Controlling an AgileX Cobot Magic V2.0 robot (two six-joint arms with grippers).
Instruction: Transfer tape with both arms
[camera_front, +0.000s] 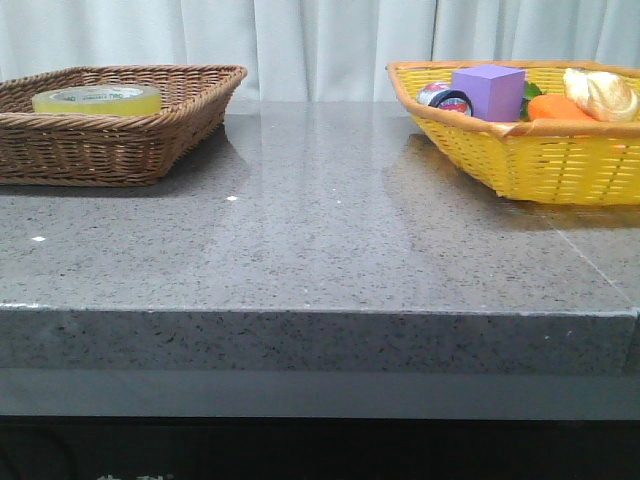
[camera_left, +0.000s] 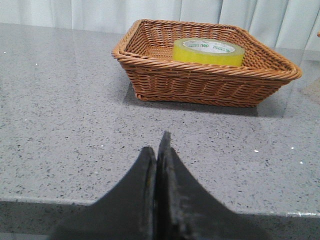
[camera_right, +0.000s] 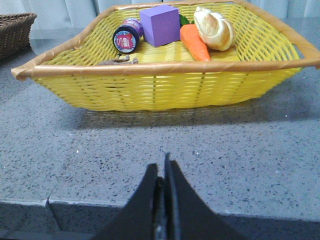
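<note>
Front view, translucent yellow tape (camera_front: 96, 99), brown basket (camera_front: 150, 135)

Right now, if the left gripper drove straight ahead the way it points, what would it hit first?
Likely the near wall of the brown wicker basket holding the tape. The left gripper, jaws shut, has bare countertop before it; its height is unclear.

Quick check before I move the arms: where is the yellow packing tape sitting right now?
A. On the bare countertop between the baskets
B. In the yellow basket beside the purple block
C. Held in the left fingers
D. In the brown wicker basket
D. The tape lies flat inside the brown wicker basket, and the left gripper is shut with nothing between its fingers, short of that basket.
</note>
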